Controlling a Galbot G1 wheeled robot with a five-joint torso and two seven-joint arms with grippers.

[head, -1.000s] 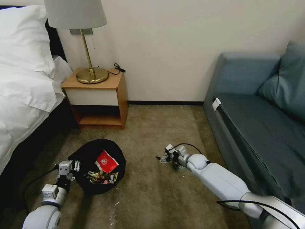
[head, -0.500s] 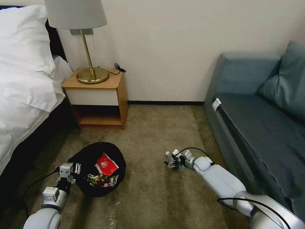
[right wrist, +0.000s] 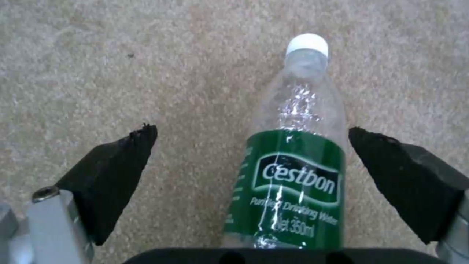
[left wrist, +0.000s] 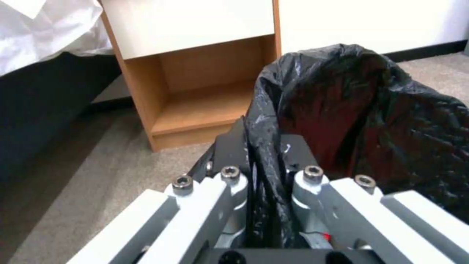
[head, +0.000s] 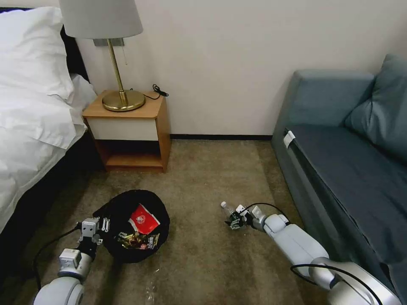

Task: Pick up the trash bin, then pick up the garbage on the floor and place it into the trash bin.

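Observation:
The trash bin, lined with a black bag, hangs tilted just over the carpet at the lower left. My left gripper is shut on its rim, and in the left wrist view the left gripper pinches the bag's edge. Inside the bin lie a red-and-white packet and a dark snack wrapper. A clear bottle with a green label lies on the carpet. My right gripper is open and low around it. In the right wrist view the bottle lies between the spread fingers, nearer one of them.
A wooden nightstand with a brass lamp stands against the wall. The bed runs along the left and a blue sofa along the right. Bare carpet lies between them. A small clear scrap is near the bottom edge.
My right arm has drawn back and down towards me, so the bottle's neck and cap now show beyond the open gripper. The left gripper and the bin have shifted slightly.

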